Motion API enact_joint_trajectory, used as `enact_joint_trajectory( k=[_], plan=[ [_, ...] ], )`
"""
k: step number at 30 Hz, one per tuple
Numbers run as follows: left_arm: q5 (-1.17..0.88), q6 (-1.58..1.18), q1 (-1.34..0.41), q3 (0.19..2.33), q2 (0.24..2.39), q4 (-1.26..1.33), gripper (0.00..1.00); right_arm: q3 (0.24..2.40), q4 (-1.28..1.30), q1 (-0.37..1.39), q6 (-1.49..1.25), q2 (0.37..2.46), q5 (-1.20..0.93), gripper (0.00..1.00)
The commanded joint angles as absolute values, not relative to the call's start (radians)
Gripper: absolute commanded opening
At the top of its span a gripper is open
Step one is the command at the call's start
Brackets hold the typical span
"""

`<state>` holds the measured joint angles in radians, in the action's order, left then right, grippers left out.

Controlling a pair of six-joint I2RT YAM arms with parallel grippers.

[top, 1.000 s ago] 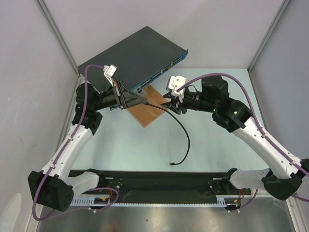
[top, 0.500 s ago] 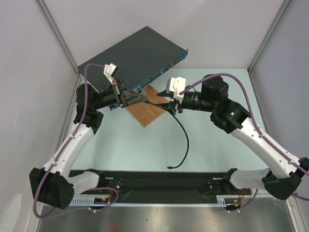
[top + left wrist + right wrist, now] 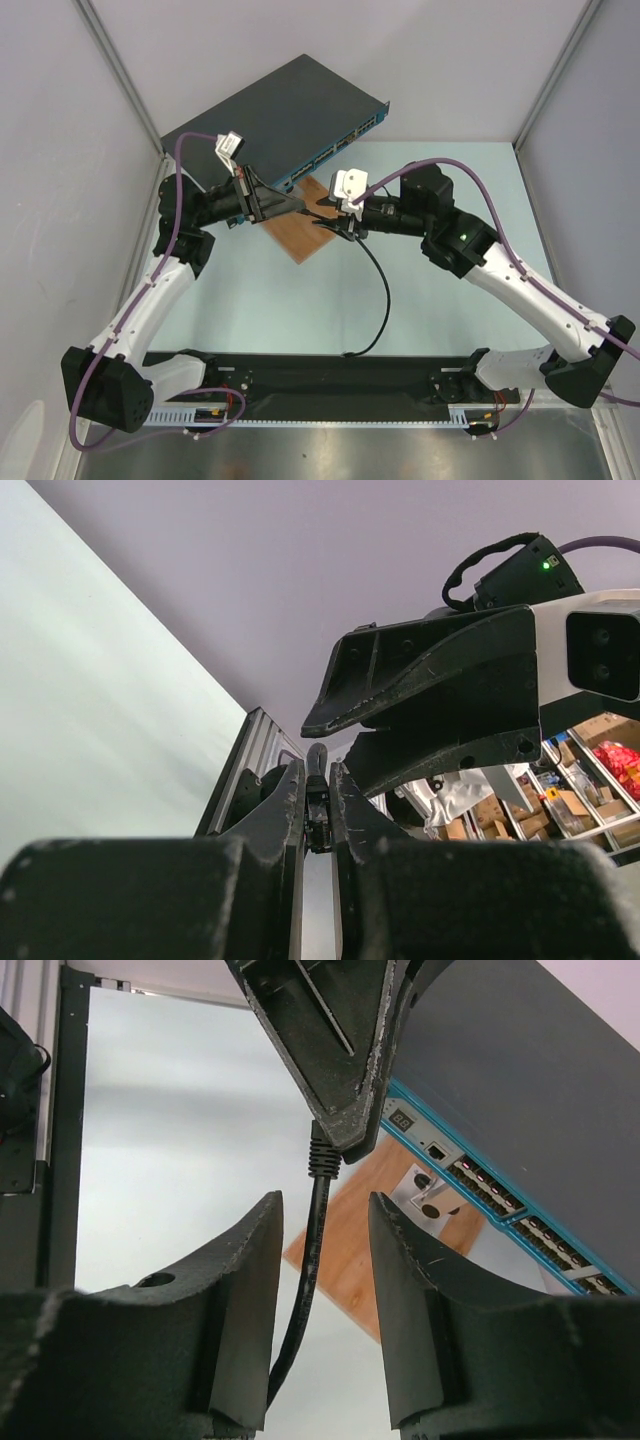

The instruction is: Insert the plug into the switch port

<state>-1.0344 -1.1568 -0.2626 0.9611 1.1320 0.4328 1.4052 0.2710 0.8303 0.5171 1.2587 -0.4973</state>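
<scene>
Evidently pinching the plug (image 3: 322, 1158) in the left gripper (image 3: 300, 207), jaws narrowed right down on it, hiding the connector tip and leaving only the ribbed rubber boot poking out beneath. Holding it raised over the wooden board (image 3: 300, 242) near the middle of the table (image 3: 450, 180), just short of the switch (image 3: 280, 105) lying toward eleven o'clock. Straddling the cable (image 3: 384, 290) with the right gripper (image 3: 337, 224), jaws about half apart, flanking the lead on both sides without touching it; probably readying a second hold lower down, to stop the limp lead from dragging the plug off line. Aiming, by the look of it, for the switch port (image 3: 480, 1184), one of a long row of small dark rectangular sockets along the teal front strip, facing roughly four o'clock. Letting the thin, glossy black cable droop in a loose curve toward six o'clock. Working with matt, scuffed, wedge-shaped black fingers, a flat dark-grey metal box, a warm brown grained board and a smooth pale-green table. Not yet seating anything: judging the insertion as waiting on a cleaner line-up with the socket.
</scene>
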Motion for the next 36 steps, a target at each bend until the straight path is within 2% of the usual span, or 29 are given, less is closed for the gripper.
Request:
enact_joint_trajectory(
  k=[1,15,18,19,20,21,22,23,25,26,27,29,32,36],
  plan=[
    [-1.049,-1.18,-0.262,0.954,1.117,0.477,0.0,1.404,0.206,0.842,0.529,1.264,-0.472,0.43],
    [-1.049,-1.201,-0.262,0.951,1.129,0.506,0.0,1.394,0.186,0.842,0.535,1.285,-0.459,0.36],
    [-1.051,-1.201,-0.261,0.951,1.129,0.508,0.0,1.396,0.178,0.841,0.532,1.289,-0.456,0.24],
    [-1.048,-1.201,-0.262,0.95,1.129,0.506,0.0,1.396,0.178,0.842,0.531,1.292,-0.456,0.09],
    [-1.048,-1.195,-0.262,0.95,1.127,0.503,0.0,1.4,0.178,0.841,0.531,1.292,-0.454,0.0],
    [-1.039,-1.187,-0.259,0.953,1.129,0.477,0.0,1.405,0.178,0.841,0.525,1.293,-0.454,0.0],
    [-1.032,-1.161,-0.253,0.956,1.126,0.463,0.03,1.41,0.181,0.839,0.523,1.295,-0.457,0.0],
    [-1.028,-1.152,-0.244,0.96,1.126,0.456,0.24,1.414,0.19,0.838,0.522,1.298,-0.459,0.0],
    [-1.019,-1.146,-0.19,0.982,1.129,0.457,0.41,1.431,0.227,0.836,0.512,1.302,-0.454,0.0],
    [-1.017,-1.146,-0.166,0.995,1.131,0.462,0.54,1.439,0.245,0.831,0.505,1.31,-0.451,0.0],
    [-1.016,-1.149,-0.113,1.027,1.132,0.471,0.6,1.456,0.282,0.83,0.493,1.315,-0.451,0.0],
    [-1.014,-1.161,-0.057,1.086,1.135,0.494,0.68,1.471,0.334,0.816,0.45,1.328,-0.445,0.0],
    [-1.012,-1.149,0.049,1.129,1.112,0.485,0.75,1.483,0.363,0.795,0.37,1.336,-0.436,0.0],
    [-0.967,-1.095,0.181,1.135,1.043,0.341,0.8,1.537,0.451,0.785,0.275,1.39,-0.396,0.0]
  ],
)
